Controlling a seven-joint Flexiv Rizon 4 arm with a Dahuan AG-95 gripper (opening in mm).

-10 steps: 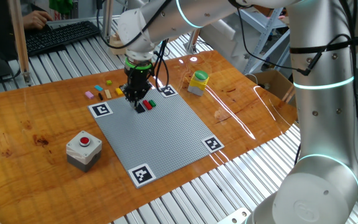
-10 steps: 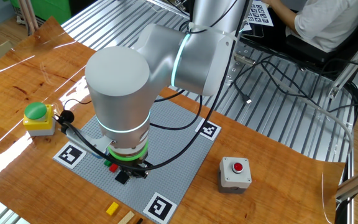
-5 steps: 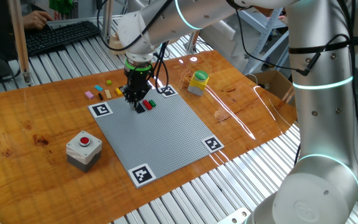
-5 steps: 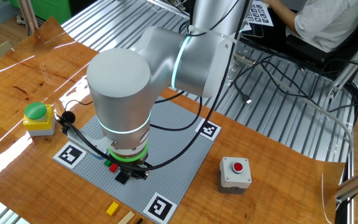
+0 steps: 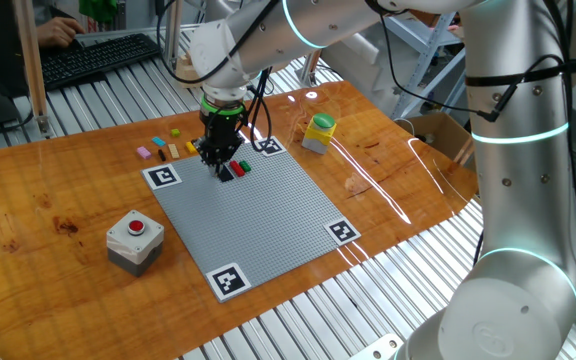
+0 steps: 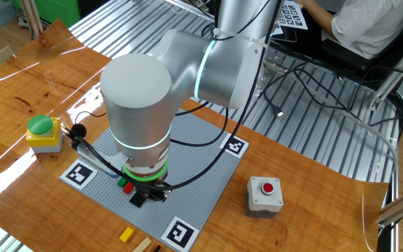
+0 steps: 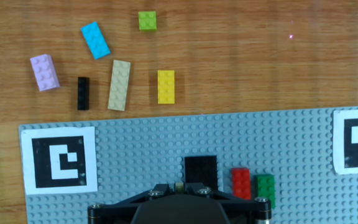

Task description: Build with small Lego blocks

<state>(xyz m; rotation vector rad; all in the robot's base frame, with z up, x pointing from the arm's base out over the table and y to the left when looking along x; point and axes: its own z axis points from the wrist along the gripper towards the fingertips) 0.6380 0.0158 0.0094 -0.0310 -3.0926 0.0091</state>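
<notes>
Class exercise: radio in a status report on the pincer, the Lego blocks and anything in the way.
Pincer shut, down on black block on grey baseplate. Red block and green block seated alongside. Six loose blocks wait on the wood. Nothing in the way.

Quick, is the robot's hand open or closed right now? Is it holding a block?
Hand: closed, down at the black block on the gray baseplate. Whether it actually grips that block cannot be told.

Bricks on and beside my baseplate (image 7: 303, 143)

Three bricks (image 7: 248, 182) sit on it side by side (six loose bricks (image 7: 119, 84) lie on the table (image 7: 260, 62) beyond its edge).
</notes>
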